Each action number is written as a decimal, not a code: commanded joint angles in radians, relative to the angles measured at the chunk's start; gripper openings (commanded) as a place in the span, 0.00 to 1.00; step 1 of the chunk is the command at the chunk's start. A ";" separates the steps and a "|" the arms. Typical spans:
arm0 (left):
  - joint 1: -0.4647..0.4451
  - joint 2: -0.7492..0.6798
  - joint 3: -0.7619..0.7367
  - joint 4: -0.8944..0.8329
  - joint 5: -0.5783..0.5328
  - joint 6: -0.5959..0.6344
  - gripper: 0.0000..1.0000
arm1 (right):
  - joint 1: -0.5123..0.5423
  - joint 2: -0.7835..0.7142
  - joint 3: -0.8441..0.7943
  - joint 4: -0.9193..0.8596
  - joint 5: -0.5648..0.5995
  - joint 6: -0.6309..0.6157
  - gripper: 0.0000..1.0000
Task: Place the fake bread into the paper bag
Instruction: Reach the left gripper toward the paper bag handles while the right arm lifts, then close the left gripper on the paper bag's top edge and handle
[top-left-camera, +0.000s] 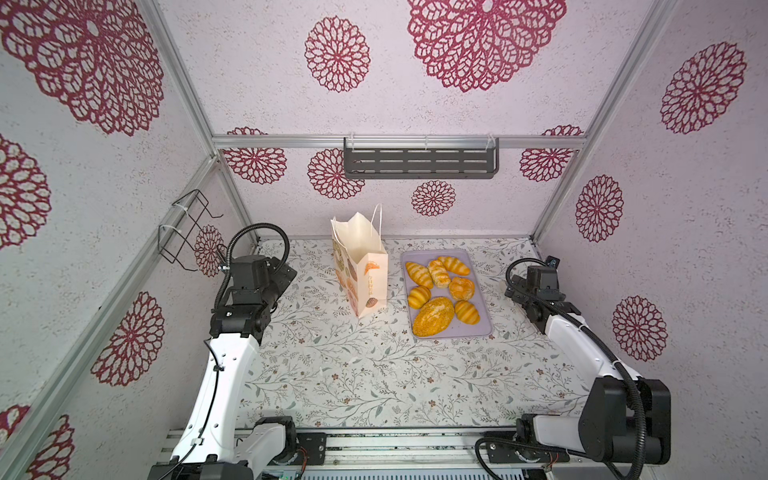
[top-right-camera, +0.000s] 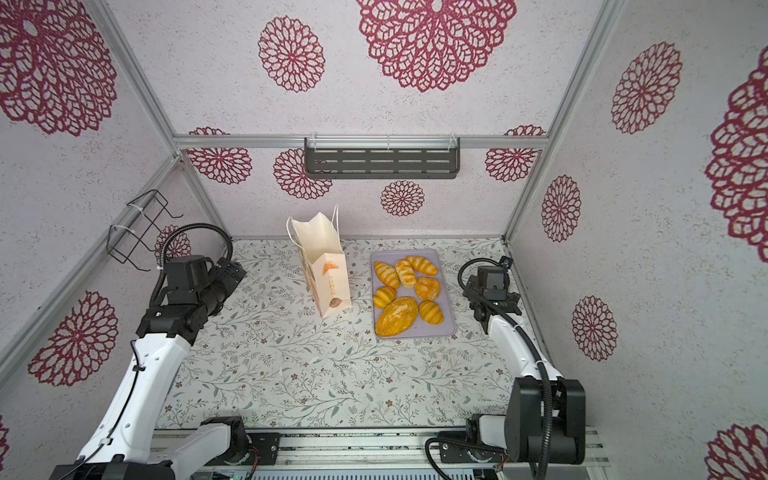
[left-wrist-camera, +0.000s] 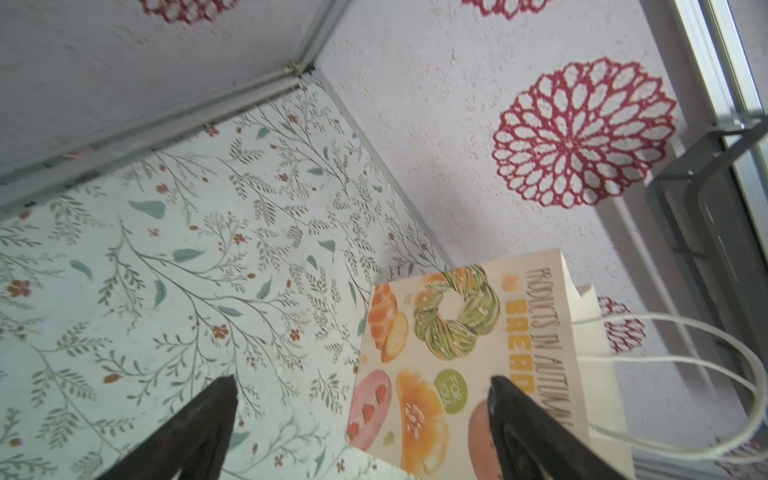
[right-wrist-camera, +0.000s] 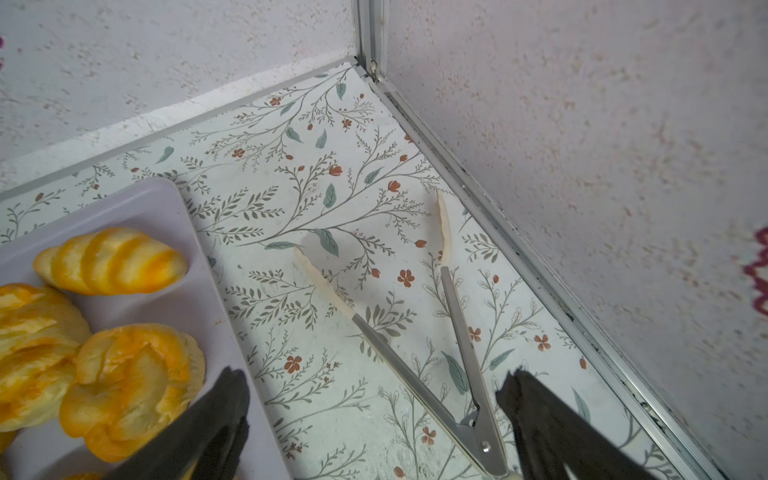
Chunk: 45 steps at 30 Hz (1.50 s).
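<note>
Several glossy golden-orange fake bread pieces (top-left-camera: 440, 291) (top-right-camera: 405, 291) lie on a lilac tray (top-left-camera: 482, 322), among them a large speckled oval loaf (top-left-camera: 433, 316). Two rolls and a bun (right-wrist-camera: 133, 374) show in the right wrist view. The cream paper bag (top-left-camera: 360, 270) (top-right-camera: 326, 268) stands upright and open-topped just left of the tray, its printed side (left-wrist-camera: 436, 353) and cord handles facing my left gripper. My left gripper (left-wrist-camera: 361, 386) hovers left of the bag, open and empty. My right gripper (right-wrist-camera: 374, 382) hangs open and empty by the tray's right edge.
Metal tongs (right-wrist-camera: 415, 365) with cream tips lie spread on the floral table between the tray and the right wall, below my right gripper. A dark slotted shelf (top-left-camera: 420, 163) hangs on the back wall. A wire rack (top-left-camera: 187, 228) sticks out from the left wall.
</note>
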 joint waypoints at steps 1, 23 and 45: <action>-0.054 0.027 0.118 -0.130 0.090 -0.031 0.97 | 0.004 -0.015 0.025 -0.050 0.027 0.016 0.99; -0.288 0.500 0.760 -0.517 0.108 0.031 0.97 | 0.004 -0.059 -0.006 -0.058 -0.096 -0.028 0.99; -0.344 0.720 0.925 -0.594 -0.072 0.093 1.00 | 0.001 -0.055 -0.013 -0.050 -0.105 -0.028 0.99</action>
